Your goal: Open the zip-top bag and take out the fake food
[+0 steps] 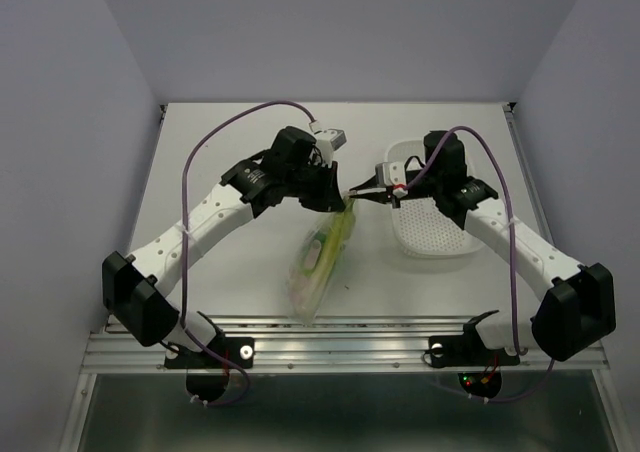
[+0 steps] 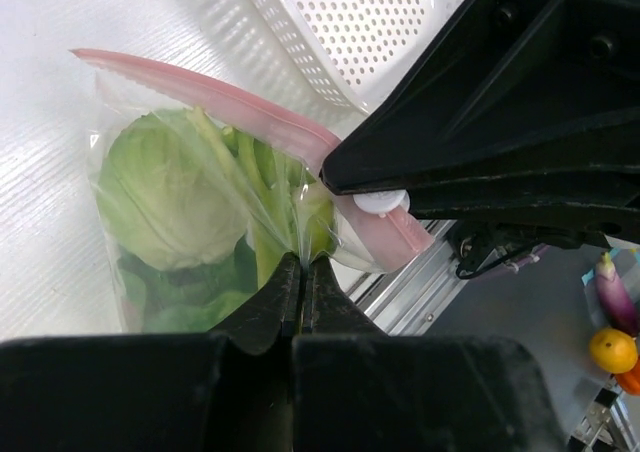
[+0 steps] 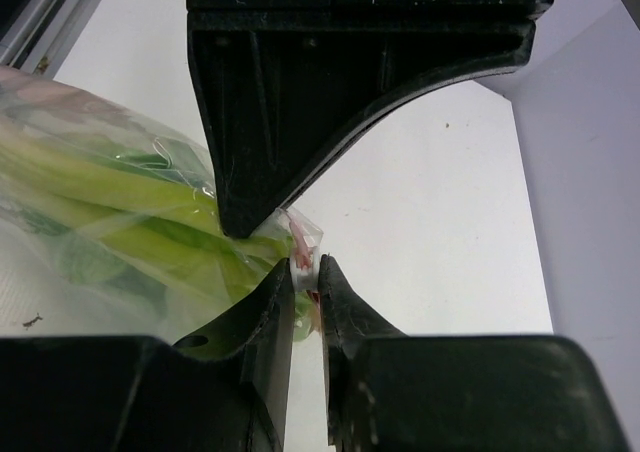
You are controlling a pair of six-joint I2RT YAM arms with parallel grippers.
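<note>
Top view. Nearest the lens: noted both arm bases on the rail at the near edge of the tabletop (image 1: pixel 230 162). Observed left arm (image 1: pixel 200 227) and right arm (image 1: pixel 510 237) angled inward, elbows out, wrists meeting mid-table. Logged left tool (image 1: pixel 338 202) and right tool (image 1: pixel 355 194) tip to tip at the far end of the zip-top bag (image 1: pixel 312 267), which lies slantwise with its near end towards the rail. Saw fake food (image 1: pixel 338 232), green, inside it. Recorded white perforated basket (image 1: pixel 435 237) just beside the bag, under the right arm.

Left wrist view. Found left tool clamped tight on a fold of bag film. Noted round cabbage head (image 2: pixel 165 197) and stalks sealed behind it, and pink zip strip (image 2: pixel 225 97) running across to the right tool.

Right wrist view. Found right tool nearly closed, nipping the strip's end corner.
</note>
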